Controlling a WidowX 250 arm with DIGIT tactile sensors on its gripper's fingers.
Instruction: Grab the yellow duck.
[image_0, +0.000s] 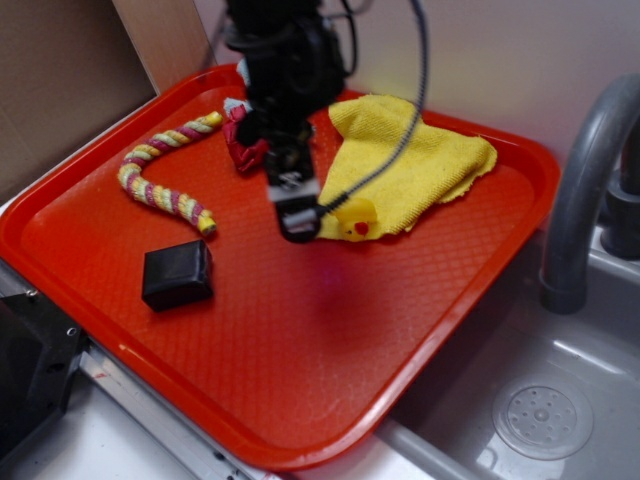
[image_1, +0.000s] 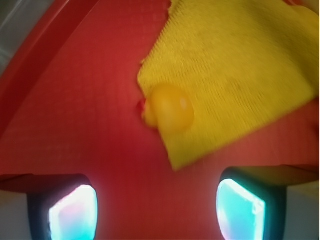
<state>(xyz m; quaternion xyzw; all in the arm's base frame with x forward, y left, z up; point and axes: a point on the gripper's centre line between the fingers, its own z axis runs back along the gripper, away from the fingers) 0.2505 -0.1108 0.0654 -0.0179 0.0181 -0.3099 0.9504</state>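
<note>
The yellow duck (image_0: 356, 218) (image_1: 169, 107) is small and glossy, with a red beak. It sits at the front corner of the yellow cloth (image_0: 415, 160) (image_1: 235, 70) on the red tray (image_0: 300, 360). My gripper (image_0: 299, 222) (image_1: 157, 210) hangs just left of the duck in the exterior view. From the wrist view, the duck lies ahead of the open jaws, with bare tray between the two glowing pads (image_1: 72, 212). Nothing is held.
A black box (image_0: 177, 274) lies at the tray's left front. A striped yellow-and-pink rope (image_0: 160, 180) curls behind it, and a red-and-white object (image_0: 242, 138) sits by the arm. A grey sink (image_0: 540, 410) and faucet (image_0: 585, 190) are to the right.
</note>
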